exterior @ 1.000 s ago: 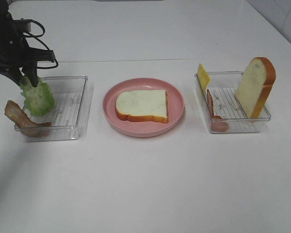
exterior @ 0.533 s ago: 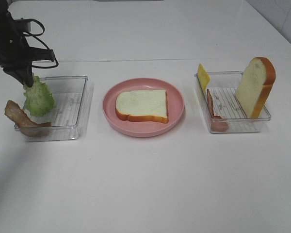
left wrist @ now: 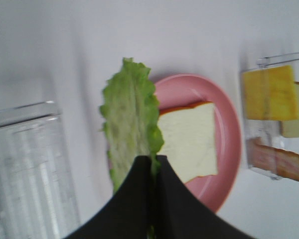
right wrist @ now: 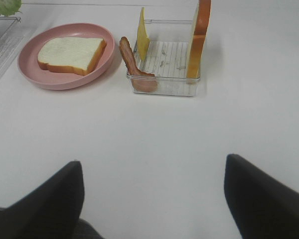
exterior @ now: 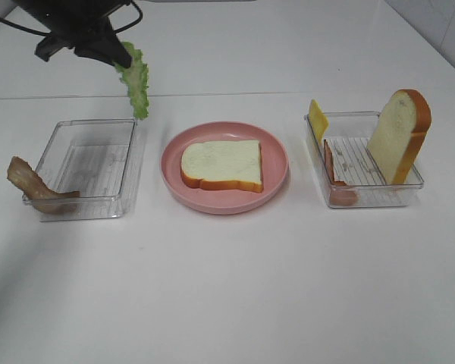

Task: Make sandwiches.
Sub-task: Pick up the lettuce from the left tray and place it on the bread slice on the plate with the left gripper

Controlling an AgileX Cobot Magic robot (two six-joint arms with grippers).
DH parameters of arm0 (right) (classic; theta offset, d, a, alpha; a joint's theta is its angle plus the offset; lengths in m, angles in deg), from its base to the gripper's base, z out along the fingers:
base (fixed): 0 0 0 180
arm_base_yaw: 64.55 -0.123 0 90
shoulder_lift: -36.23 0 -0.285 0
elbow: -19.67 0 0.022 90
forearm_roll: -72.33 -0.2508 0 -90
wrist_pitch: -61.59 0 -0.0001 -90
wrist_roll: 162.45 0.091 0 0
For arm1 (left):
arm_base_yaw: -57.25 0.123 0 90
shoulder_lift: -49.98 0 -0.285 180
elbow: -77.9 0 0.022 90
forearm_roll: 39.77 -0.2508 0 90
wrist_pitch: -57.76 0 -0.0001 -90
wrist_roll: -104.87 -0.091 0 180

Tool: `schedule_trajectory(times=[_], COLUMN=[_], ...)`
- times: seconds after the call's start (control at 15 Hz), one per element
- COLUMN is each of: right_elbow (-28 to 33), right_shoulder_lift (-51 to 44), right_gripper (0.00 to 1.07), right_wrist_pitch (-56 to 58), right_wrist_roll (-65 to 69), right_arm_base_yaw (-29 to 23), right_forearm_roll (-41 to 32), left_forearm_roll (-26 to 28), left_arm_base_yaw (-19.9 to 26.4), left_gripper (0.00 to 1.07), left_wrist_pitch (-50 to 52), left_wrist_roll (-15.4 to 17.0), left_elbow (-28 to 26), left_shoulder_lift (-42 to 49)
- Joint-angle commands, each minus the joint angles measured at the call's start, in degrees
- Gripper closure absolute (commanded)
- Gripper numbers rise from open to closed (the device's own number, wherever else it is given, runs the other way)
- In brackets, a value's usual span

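My left gripper (exterior: pixel 120 58) is shut on a green lettuce leaf (exterior: pixel 136 82) and holds it in the air above the right rim of the left clear tray (exterior: pixel 87 168). In the left wrist view the leaf (left wrist: pixel 130 124) hangs from the closed fingers (left wrist: pixel 139 199). A white bread slice (exterior: pixel 223 164) lies flat on the pink plate (exterior: pixel 277 159). A second bread slice (exterior: pixel 399 136) stands upright in the right tray (exterior: pixel 364 196) with a yellow cheese slice (exterior: pixel 317 118) and a bacon strip (exterior: pixel 335 178). Another bacon strip (exterior: pixel 32 187) hangs over the left tray's corner. My right gripper (right wrist: pixel 152 199) is open and empty over bare table.
The white table (exterior: pixel 235 288) spreads in front of the plate and trays. The plate (right wrist: pixel 65 74) and right tray (right wrist: pixel 167 62) lie ahead of my right gripper.
My left gripper has lifted the lettuce leaf out of the left tray and carried it up and to the right. The right arm has not moved.
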Motion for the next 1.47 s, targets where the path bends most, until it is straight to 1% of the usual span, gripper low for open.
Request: schedule_trajectory(times=[0.07, 0.13, 0.4, 0.47, 0.53, 0.67, 0.73, 0.87, 0.93, 1.0, 1.07, 1.13, 1.2, 1.27, 1.33, 1.4, 1.47], right_elbow=[0.2, 0.2, 0.2, 0.2, 0.2, 0.2, 0.2, 0.2, 0.2, 0.2, 0.2, 0.2, 0.2, 0.2, 0.2, 0.2, 0.2], right_shoulder_lift=[-0.8, -0.8, -0.8, -0.8, -0.8, -0.8, -0.8, -0.8, -0.8, -0.8, -0.8, -0.8, -0.8, -0.8, -0.8, -0.8, -0.8], right_gripper=[0.34, 0.34, 0.34, 0.34, 0.34, 0.34, 0.34, 0.34, 0.34, 0.34, 0.34, 0.34, 0.34, 0.34, 0.34, 0.34, 0.34], right_wrist_pitch=[-0.5, -0.5, -0.5, -0.5, -0.5, -0.5, -0.5, -0.5, -0.5, -0.5, -0.5, -0.5, -0.5, -0.5, -0.5, -0.5, -0.5], right_wrist_roll=[-0.5, -0.5, -0.5, -0.5, -0.5, -0.5, -0.5, -0.5, -0.5, -0.5, -0.5, -0.5, -0.5, -0.5, -0.5, -0.5, -0.5], right_arm_base_yaw=[0.4, 0.4, 0.4, 0.4, 0.4, 0.4, 0.4, 0.4, 0.4, 0.4, 0.4, 0.4, 0.4, 0.4, 0.4, 0.4, 0.4], right_forearm_roll=[-0.4, -0.4, -0.4, -0.4, -0.4, -0.4, -0.4, -0.4, -0.4, -0.4, -0.4, -0.4, -0.4, -0.4, -0.4, -0.4, -0.4], left_forearm_roll=[7.3, 8.0, 13.4, 14.2, 14.2, 13.6, 12.8, 8.8, 6.2, 2.3, -0.4, -3.5, -5.4, -6.0, -7.4, -7.4, -7.8], left_arm_base_yaw=[-5.1, -6.2, -13.2, -14.7, -15.7, -16.0, -16.0, -15.5, -15.3, -15.3, -15.3, -15.3, -15.3, -15.3, -15.3, -15.3, -15.3], left_gripper=[1.07, 1.07, 1.07, 1.07, 1.07, 1.07, 1.07, 1.07, 1.07, 1.07, 1.07, 1.04, 0.94, 0.87, 0.45, 0.45, 0.26], left_wrist_pitch=[3.2, 3.7, 6.9, 8.0, 9.0, 9.1, 8.9, 8.7, 8.1, 7.6, 7.4, 7.2, 6.7, 6.4, 5.6, 5.6, 5.6], left_wrist_roll=[-3.0, -3.1, -3.3, -4.2, -4.2, -4.2, -4.2, -4.1, -3.6, -1.2, 1.3, 3.3, 3.8, 3.8, 3.7, 3.7, 3.3], left_elbow=[-0.2, -0.2, -0.2, -0.2, -0.2, -0.2, -0.2, -0.2, -0.2, -0.2, -0.2, -0.2, -0.2, -0.2, -0.2, -0.2, -0.2], left_shoulder_lift=[-0.6, -1.0, -5.8, -6.9, -8.0, -9.3, -9.7, -9.9, -9.9, -9.9, -9.9, -9.9, -9.9, -9.9, -9.9, -9.9, -9.8])
